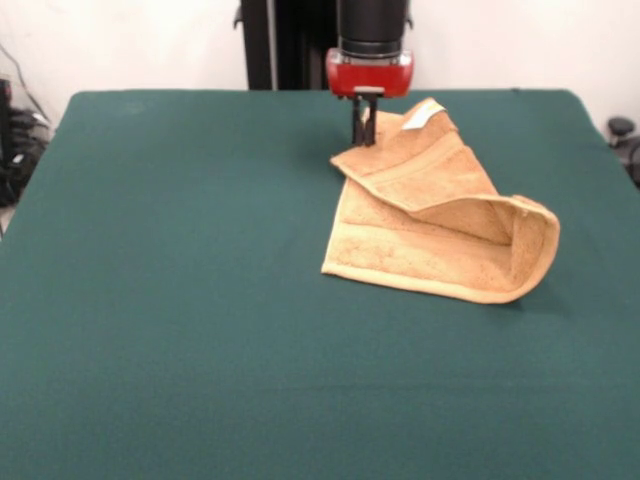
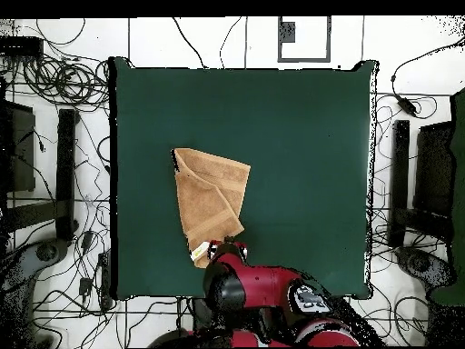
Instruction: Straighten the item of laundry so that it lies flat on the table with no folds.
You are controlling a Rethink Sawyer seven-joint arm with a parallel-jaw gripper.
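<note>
End effector [image 1: 364, 128] pinches the towel [image 1: 440, 225] edge near its tag [image 1: 417, 117]; soft, light, limp cloth, folded over on bench [image 1: 180, 280].

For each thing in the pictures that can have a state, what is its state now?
towel: folded over itself, not flat, white tag at the corner nearest the robot.
hand: low at the towel's edge near the tag; shut.
table: green cloth, carrying only the towel.
</note>
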